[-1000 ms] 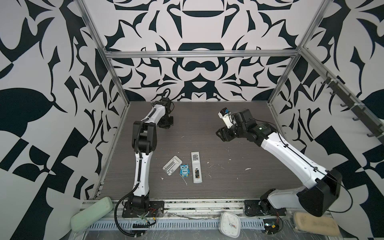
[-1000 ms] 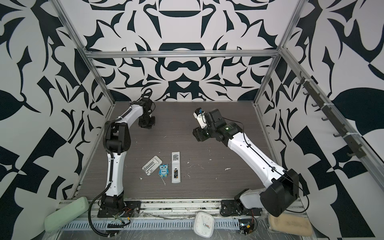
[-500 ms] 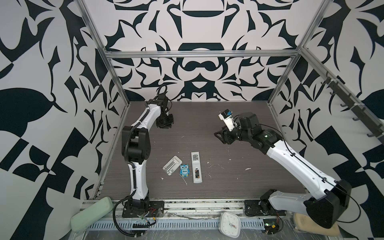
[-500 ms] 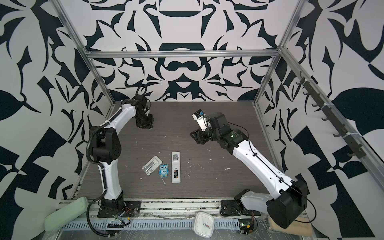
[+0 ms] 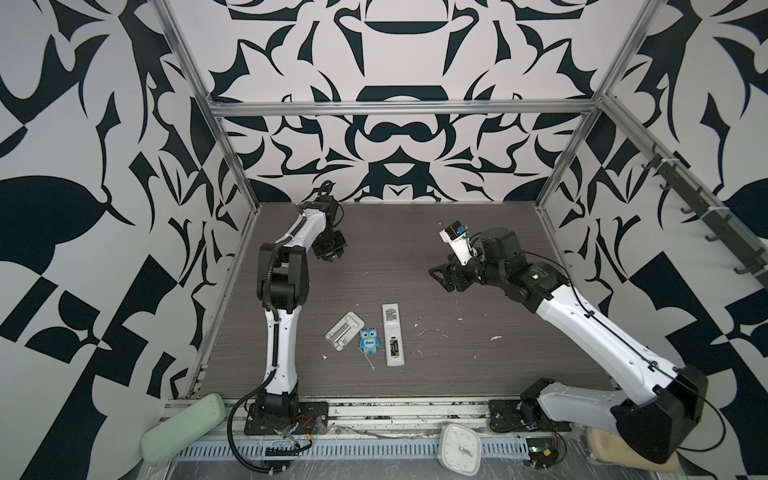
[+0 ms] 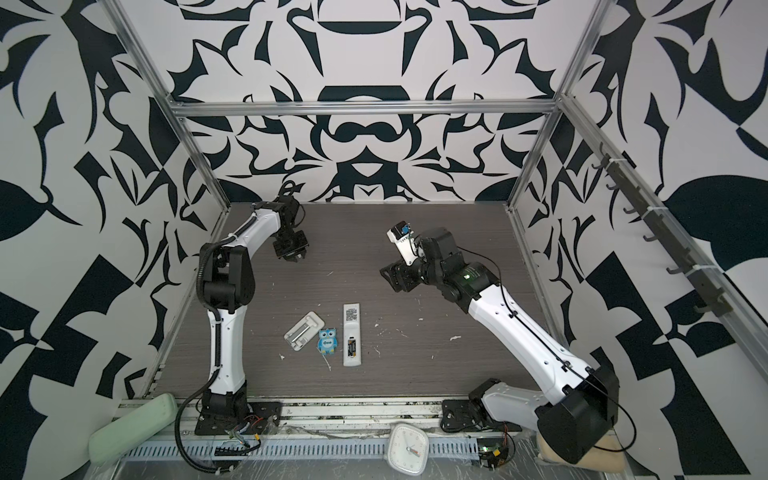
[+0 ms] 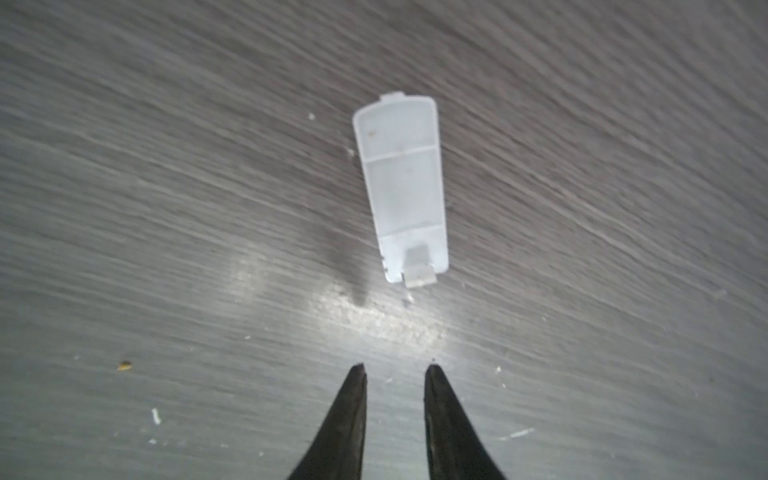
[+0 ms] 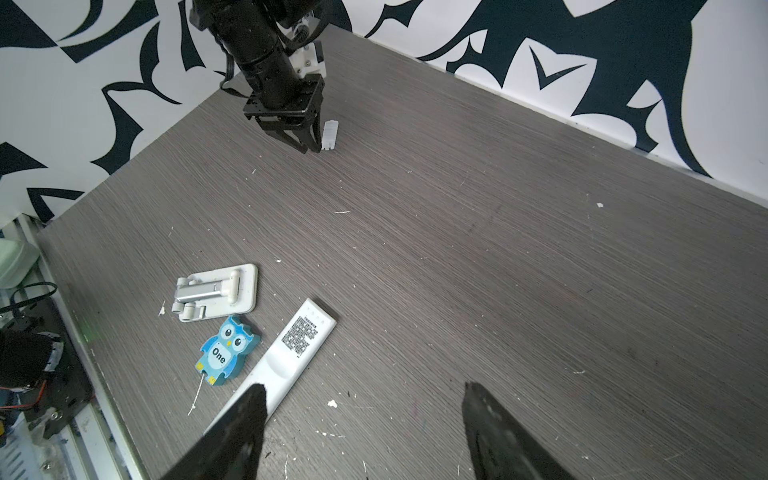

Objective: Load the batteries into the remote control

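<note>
The white remote control [image 5: 392, 328] lies back up near the table's front middle, its compartment uncovered. Two dark batteries [image 5: 395, 347] with gold bands sit in it, seen in both top views [image 6: 351, 347]. The remote's white cover [image 7: 401, 187] lies flat at the back left. My left gripper [image 7: 395, 368] hovers just short of the cover [image 8: 330, 135], its jaws slightly open and empty. My right gripper [image 8: 363, 386] hangs above the table's right middle [image 5: 438, 277], open and empty. One of its fingers [image 8: 239, 424] hides the remote's [image 8: 299, 353] compartment end.
A grey-white folding stand [image 5: 345, 331] and a blue owl figure [image 5: 369, 341] lie just left of the remote. A white clock [image 5: 459, 448] and a green pad [image 5: 183, 428] rest on the front rail. Small white crumbs dot the table.
My left jaws have parted a little over the back left corner, and that arm's elbow has shifted. My right gripper has opened wider and risen slightly.
</note>
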